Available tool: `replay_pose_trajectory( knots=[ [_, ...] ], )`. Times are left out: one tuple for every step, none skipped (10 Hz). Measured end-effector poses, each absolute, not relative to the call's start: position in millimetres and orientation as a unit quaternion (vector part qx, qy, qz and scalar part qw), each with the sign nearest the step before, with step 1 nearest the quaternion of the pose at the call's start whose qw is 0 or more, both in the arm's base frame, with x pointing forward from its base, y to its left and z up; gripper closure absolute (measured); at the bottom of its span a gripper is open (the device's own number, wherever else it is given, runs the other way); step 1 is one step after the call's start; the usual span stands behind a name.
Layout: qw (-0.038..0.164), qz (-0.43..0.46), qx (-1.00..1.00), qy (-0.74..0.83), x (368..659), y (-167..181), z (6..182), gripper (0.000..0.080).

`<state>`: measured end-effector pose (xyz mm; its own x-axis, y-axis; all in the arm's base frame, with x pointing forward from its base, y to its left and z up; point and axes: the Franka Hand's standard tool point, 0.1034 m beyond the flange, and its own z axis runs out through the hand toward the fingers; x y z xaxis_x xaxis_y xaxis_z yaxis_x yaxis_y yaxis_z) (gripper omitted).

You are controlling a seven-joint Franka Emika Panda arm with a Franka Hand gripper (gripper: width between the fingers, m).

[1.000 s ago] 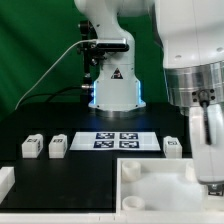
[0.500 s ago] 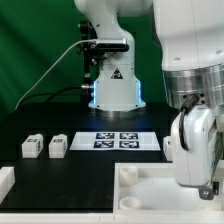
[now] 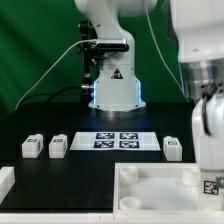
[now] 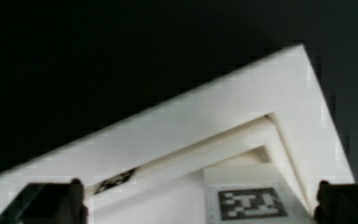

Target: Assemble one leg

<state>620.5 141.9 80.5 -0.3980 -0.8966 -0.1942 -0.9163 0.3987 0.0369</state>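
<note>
Exterior view: the robot arm point(image 3: 205, 120) fills the exterior view's right edge, above a white furniture piece point(image 3: 155, 185) in the foreground. Behind it, the marker board point(image 3: 117, 141) lies flat on the black table point(image 3: 60, 125) among three small white blocks point(image 3: 57, 146). Neither of the claw's fingers is in sight here.

Wrist view: here the claw point(image 4: 197, 203) appears, fingers point(image 4: 51, 203) spread wide and holding nothing, with the white piece's tagged corner lying between and beyond them.
</note>
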Motion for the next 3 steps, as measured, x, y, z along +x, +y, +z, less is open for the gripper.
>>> replay_pose_trajectory(
  knots=[
    [0.075, 0.072, -0.551, 0.828, 621.8, 144.8, 88.9, 0.015],
    [0.073, 0.07, -0.55, 0.829, 621.2, 142.7, 84.2, 0.015],
    [0.071, 0.07, -0.55, 0.829, 620.4, 142.6, 82.1, 0.015]
  ],
)
